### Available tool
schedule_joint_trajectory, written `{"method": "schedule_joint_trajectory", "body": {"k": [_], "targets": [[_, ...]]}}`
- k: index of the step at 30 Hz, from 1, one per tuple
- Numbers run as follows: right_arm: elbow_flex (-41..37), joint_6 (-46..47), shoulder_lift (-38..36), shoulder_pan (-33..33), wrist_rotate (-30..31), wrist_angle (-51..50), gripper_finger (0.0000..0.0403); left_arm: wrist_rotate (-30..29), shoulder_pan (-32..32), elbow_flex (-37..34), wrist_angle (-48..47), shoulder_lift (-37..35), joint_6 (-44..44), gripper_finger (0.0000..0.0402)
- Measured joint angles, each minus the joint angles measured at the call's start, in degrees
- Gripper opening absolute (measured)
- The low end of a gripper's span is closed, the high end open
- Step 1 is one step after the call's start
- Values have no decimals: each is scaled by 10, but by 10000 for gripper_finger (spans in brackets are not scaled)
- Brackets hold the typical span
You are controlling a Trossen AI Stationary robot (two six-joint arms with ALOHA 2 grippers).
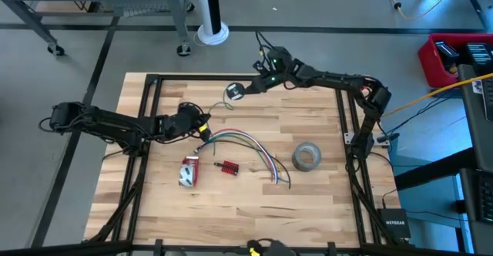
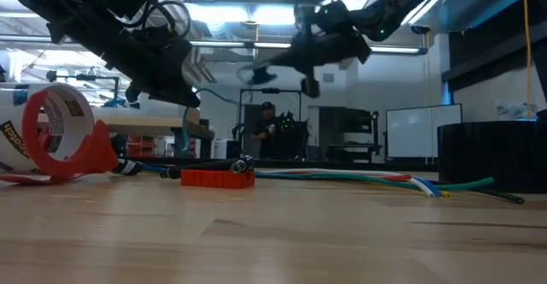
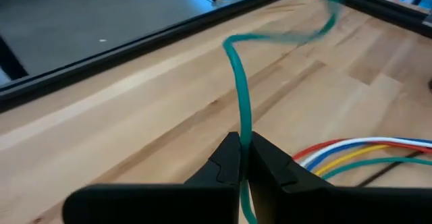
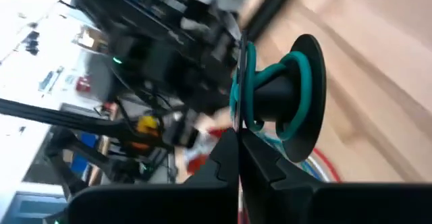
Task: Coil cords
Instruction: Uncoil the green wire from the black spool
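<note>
The table (image 1: 231, 202) is pale wood inside a black frame (image 1: 150, 77), with grey floor around it and open board along the near edge and the far-left corner. My left gripper (image 3: 241, 158) hangs over the left-middle of the board, its fingers pinched shut on the cord (image 3: 241, 96), a thin teal strand that rises from between them, bends, and runs toward the far side of the table. My right gripper (image 4: 237, 140) is up over the far edge near the middle, also shut, holding a small black spool (image 4: 297, 96) by its rim; teal turns of the cord wrap the spool's core. From above, the spool sits just inside the far rail, with bare wood between it and my left gripper.

Near my left gripper a bundle of coloured wires (image 1: 254, 144) arcs toward the middle. A red block (image 1: 228, 166) lies near it, and a red tape dispenser (image 1: 188, 171) lies just left of that. A grey tape roll (image 1: 306, 156) sits toward the right rail, well apart from both grippers.
</note>
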Motion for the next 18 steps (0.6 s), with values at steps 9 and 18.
{"method": "schedule_joint_trajectory", "body": {"k": [9,18], "targets": [[0,-94,0,-2,-157,-170,1,-43,12,0,-33,0,13,4],[-5,-175,0,10,-190,-279,1,-84,61,0,92,0,67,7]]}}
